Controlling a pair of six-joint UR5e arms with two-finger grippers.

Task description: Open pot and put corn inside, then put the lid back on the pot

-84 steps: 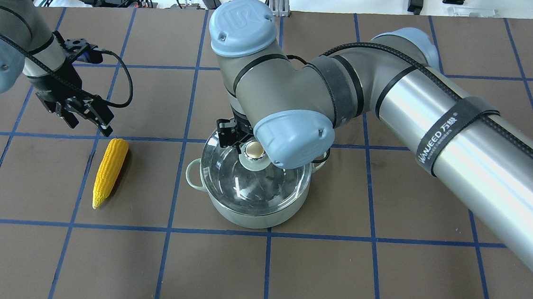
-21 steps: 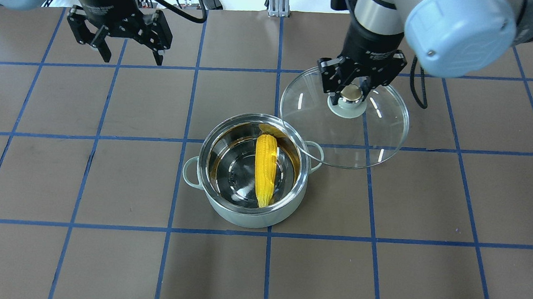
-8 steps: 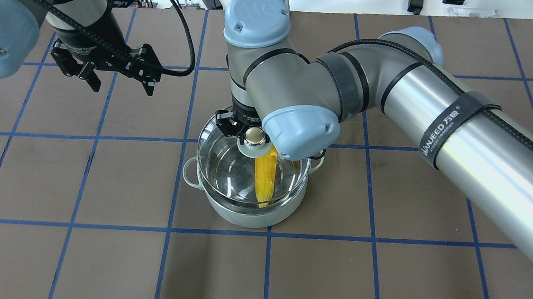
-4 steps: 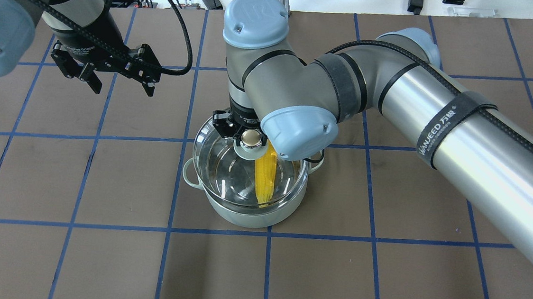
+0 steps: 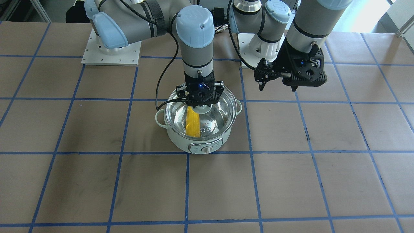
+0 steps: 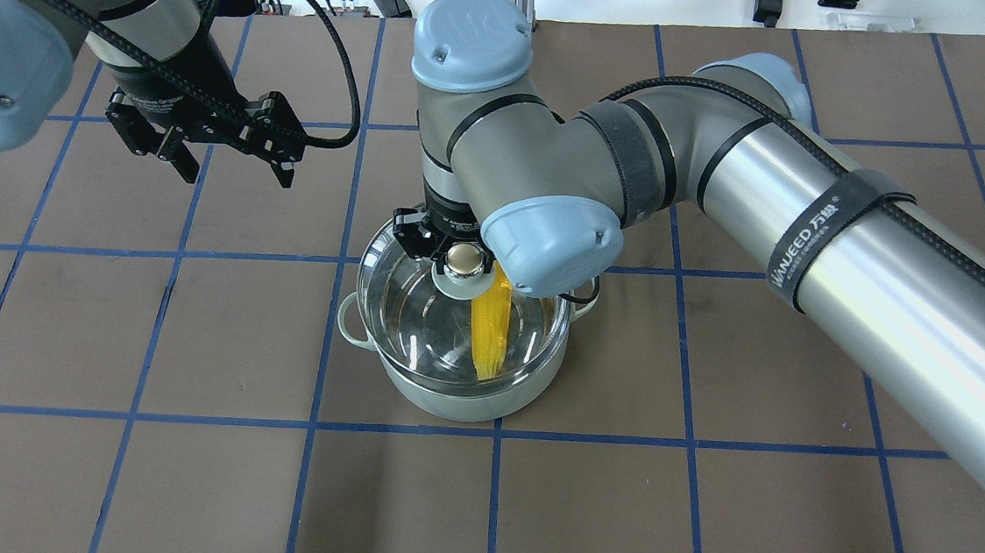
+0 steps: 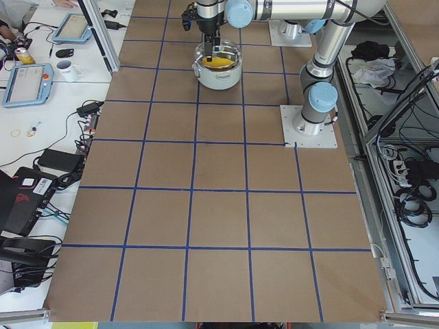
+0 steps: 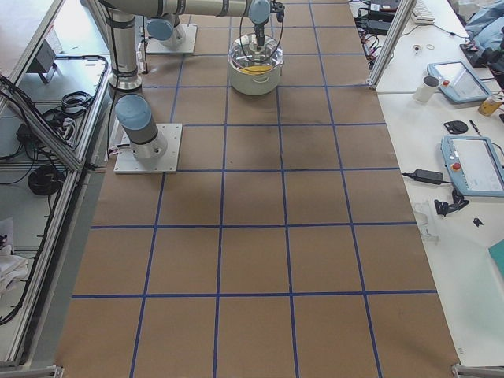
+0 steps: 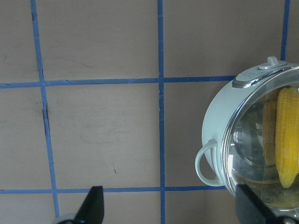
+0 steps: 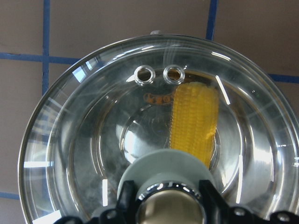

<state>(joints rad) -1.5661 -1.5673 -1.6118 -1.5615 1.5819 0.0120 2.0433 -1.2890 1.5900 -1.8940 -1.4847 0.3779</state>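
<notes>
A pale green electric pot (image 6: 456,401) stands near the middle of a brown table (image 6: 702,522) that is marked into squares by blue tape lines (image 6: 492,505). A bright yellow corn cob (image 6: 490,333) lies inside the pot, in the half of the steel bowl on the robot's right. Its tapered tip points away from the dial (image 5: 207,149) on the pot's front panel.

The corn shows plainly through a round glass lid (image 6: 414,323) that covers the pot's mouth. The lid lies level and roughly centred over the rim. Whether it rests on the rim or hangs just above it cannot be told.

The right claw (image 5: 200,104) reaches straight down over the middle of the pot. It is closed on the lid's shiny knob (image 6: 468,260), with a black finger pressed to either side. Two small vent holes (image 10: 159,73) sit side by side in the glass, near the rim on the dial side of the pot.

The left claw (image 6: 237,170) hangs in the air on the robot's left of the pot, well apart from it. Its two fingers are spread wide and there is nothing between them. Its wrist camera looks down on the bare table beside the pot and takes in one small loop handle (image 9: 205,163) on the pot's wall.
</notes>
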